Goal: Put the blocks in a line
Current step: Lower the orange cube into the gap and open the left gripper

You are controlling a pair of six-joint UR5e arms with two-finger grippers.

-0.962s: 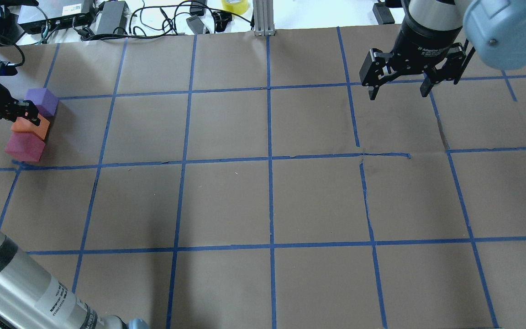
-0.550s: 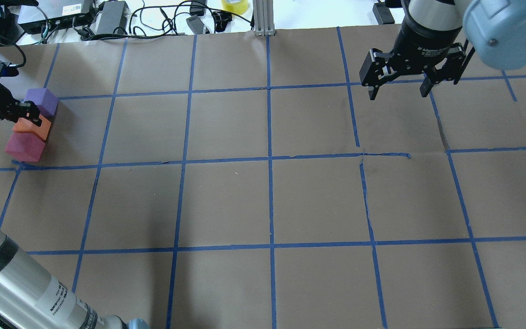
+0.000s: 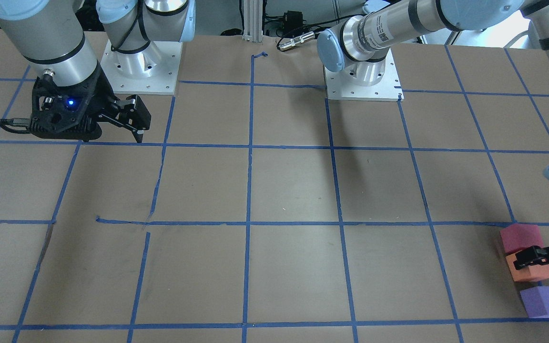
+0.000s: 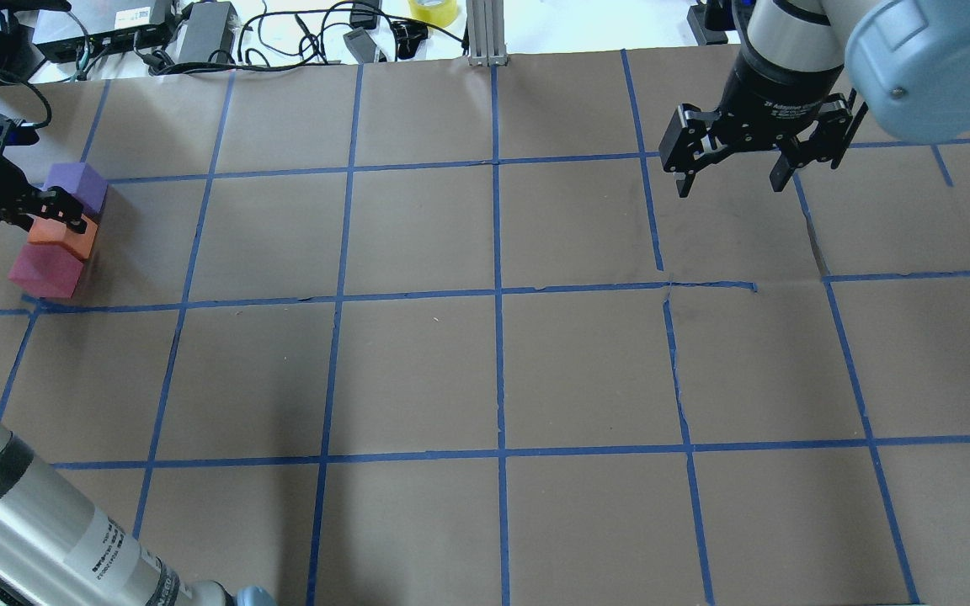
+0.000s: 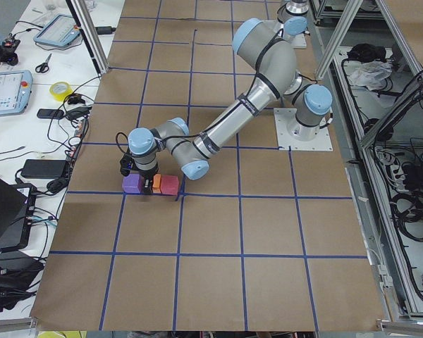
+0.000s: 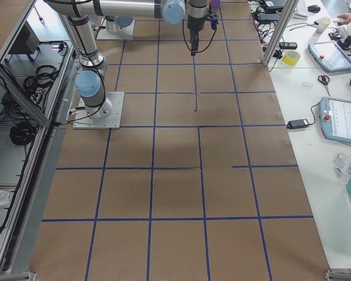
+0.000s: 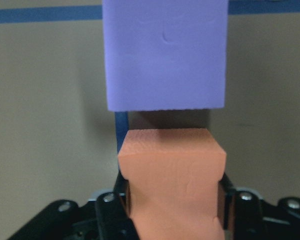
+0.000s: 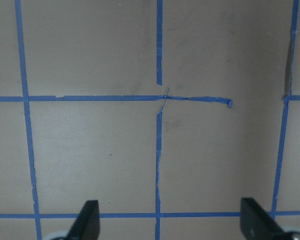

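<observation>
At the far left of the table [image 4: 418, 370], which is covered in brown paper marked off by a grid of blue tape [image 4: 498, 337], the three blocks stand in a short, slightly slanted row running away from the robot. The pinkish-red block [image 4: 43, 271] is nearest the robot, close to a tape crossing. The orange block [image 4: 64, 240] is in the middle and the purple block [image 4: 74, 183] is farthest out. The left gripper [image 7: 172, 205] reaches in from the table's left edge and is opening around the orange block, one finger [image 7: 115, 210] on each side of it. The left wrist view shows a narrow shadowed gap between the orange block and the purple one beyond it. In the front-facing view the orange and pinkish-red blocks sit right against each other. The orange block rests on the paper. Well apart, over the far right part of the table, the right gripper [image 4: 729, 187] hangs above the paper pointing down. Its fingers [image 8: 87, 222] are spread wide with nothing between them, and only bare paper and tape lines show beneath it.
</observation>
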